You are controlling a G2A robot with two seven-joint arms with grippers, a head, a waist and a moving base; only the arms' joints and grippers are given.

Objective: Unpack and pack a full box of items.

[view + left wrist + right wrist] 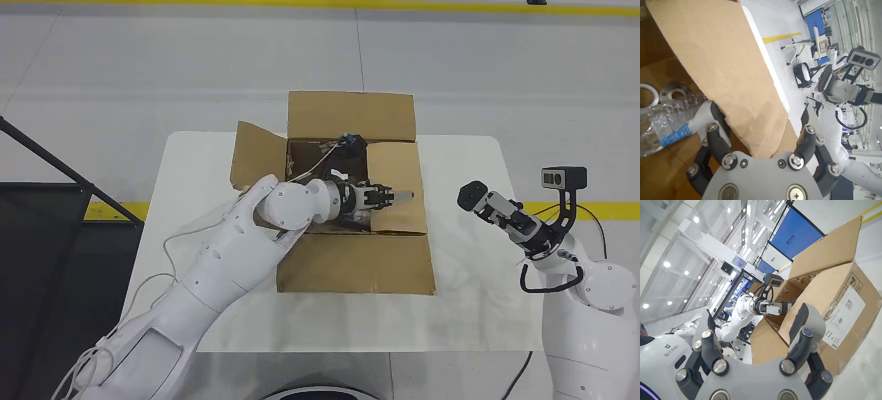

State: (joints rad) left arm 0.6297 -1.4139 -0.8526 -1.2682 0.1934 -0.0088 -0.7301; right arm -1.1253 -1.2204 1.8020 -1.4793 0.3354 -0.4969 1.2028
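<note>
An open cardboard box (pixel 350 262) stands in the middle of the white table (pixel 470 300). My left gripper (pixel 393 195) is over the box's right side, open. In the left wrist view the left gripper (pixel 761 111) straddles a cardboard flap (pixel 719 56), one finger inside the box and one outside. Inside lie a crumpled clear plastic bottle (pixel 662 123) with a blue label and two metal flange rings (pixel 672 92). My right gripper (pixel 468 193) hovers over the table right of the box, open and holding nothing. From the right wrist view, the right gripper (pixel 756 311) faces the box (pixel 829 291).
The box's flaps (pixel 355 115) stick out on all sides but the right, the front one (pixel 355 265) lying flat on the table. My left arm's wrist camera (pixel 345 142) sits at the box's far end. Bare table surface (pixel 480 260) lies right of the box.
</note>
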